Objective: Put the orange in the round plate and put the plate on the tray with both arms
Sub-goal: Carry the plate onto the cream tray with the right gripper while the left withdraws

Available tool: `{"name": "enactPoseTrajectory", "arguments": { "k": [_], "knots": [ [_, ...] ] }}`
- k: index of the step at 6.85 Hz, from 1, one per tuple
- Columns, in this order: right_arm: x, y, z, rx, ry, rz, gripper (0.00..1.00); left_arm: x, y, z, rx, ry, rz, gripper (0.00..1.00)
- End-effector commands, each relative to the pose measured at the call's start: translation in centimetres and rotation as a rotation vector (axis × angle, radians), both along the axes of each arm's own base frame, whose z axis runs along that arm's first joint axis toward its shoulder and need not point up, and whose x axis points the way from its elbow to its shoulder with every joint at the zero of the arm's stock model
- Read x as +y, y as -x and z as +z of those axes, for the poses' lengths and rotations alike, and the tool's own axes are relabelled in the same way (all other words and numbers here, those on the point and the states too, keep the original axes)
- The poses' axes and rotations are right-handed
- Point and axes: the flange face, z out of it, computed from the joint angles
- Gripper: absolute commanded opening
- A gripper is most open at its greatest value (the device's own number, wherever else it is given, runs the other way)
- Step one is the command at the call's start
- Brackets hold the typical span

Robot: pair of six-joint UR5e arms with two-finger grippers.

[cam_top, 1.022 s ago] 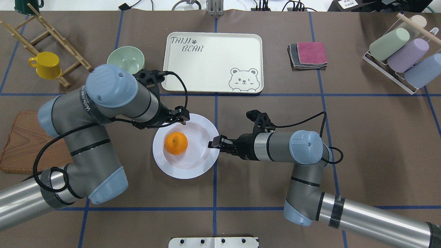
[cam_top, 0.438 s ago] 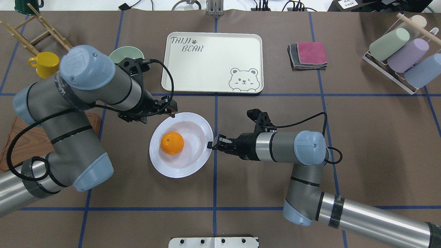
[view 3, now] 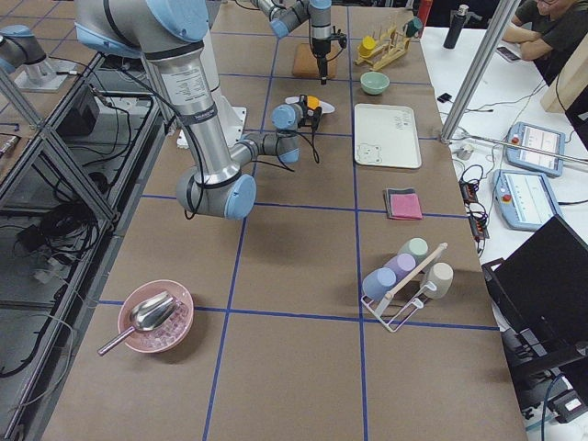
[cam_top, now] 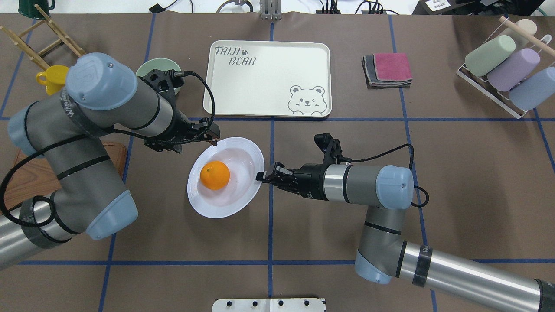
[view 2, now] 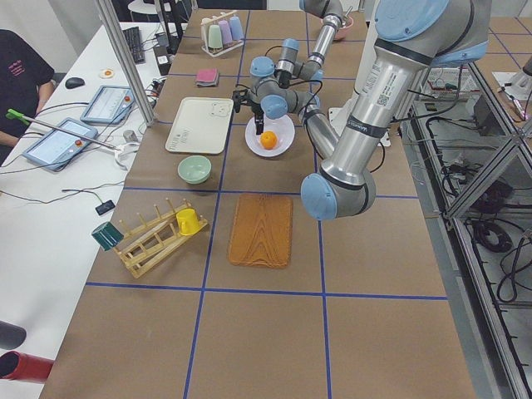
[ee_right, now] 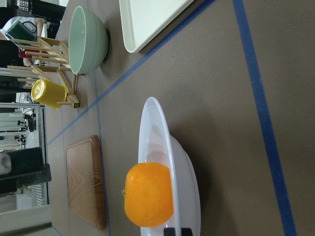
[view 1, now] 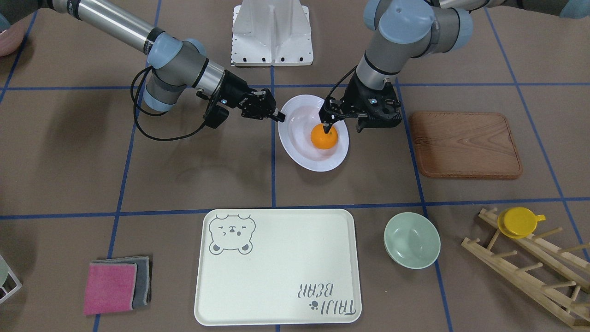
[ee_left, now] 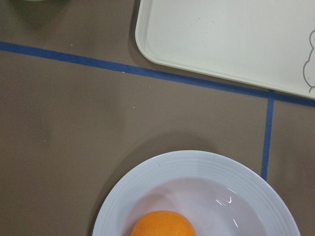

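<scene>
The orange (cam_top: 214, 175) (view 1: 323, 136) lies in the white round plate (cam_top: 208, 209) (view 1: 299, 159), left of its middle. My right gripper (cam_top: 260, 175) (view 1: 279, 118) is shut on the plate's right rim, and the plate tilts with that side raised. In the right wrist view the plate (ee_right: 157, 128) shows edge-on with the orange (ee_right: 148, 194) in it. My left gripper (cam_top: 211, 135) (view 1: 343, 124) hovers open over the plate's far left rim, holding nothing. The cream tray (cam_top: 269, 82) (view 1: 276, 272) lies beyond the plate with nothing on it.
A mint-green bowl (view 1: 411, 240) sits left of the tray, partly under my left wrist. A wooden board (view 1: 463, 144) lies at the near left, a yellow cup (view 1: 516, 222) on a wooden rack at the far left. Folded cloths (cam_top: 388, 69) and a cup holder (cam_top: 503, 65) lie to the right.
My left arm has drawn back to the left, still over the plate's far rim. The plate has shifted slightly left and tilted, its right rim lifted by my right gripper.
</scene>
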Motion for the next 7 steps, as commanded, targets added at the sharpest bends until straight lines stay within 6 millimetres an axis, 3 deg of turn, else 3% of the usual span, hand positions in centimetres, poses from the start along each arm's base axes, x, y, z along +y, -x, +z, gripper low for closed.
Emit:
{"name": "enactPoseTrajectory", "arguments": {
  "k": [1,2,3,4,5,7],
  "knots": [
    [-1.7,-1.8,-1.1,-0.106,0.065,0.077,0.0,-0.4,1.9,0.7,-0.005,-0.009,-0.015,0.9],
    [-4.0,-3.5,-2.2,-0.161,0.122,0.131,0.0,-1.3,5.0,3.0,-0.028,-0.052,0.013,0.9],
    [-5.3,-3.9,-2.1,-0.182,0.167,0.224,0.0,-2.8,8.4,5.1,-0.05,-0.09,0.031,0.9],
    [-6.9,-3.2,-1.8,-0.186,0.207,0.306,0.0,-4.4,11.8,6.7,-0.064,-0.125,0.047,0.89],
    [-8.7,-1.2,-1.0,-0.153,0.229,0.364,0.0,-5.9,15.4,8.6,-0.086,-0.166,0.06,0.89],
    [-12.3,2.4,-0.6,-0.05,0.27,0.452,0.0,-7.1,19.3,12.8,-0.156,-0.241,0.102,0.89]
  ]
}}
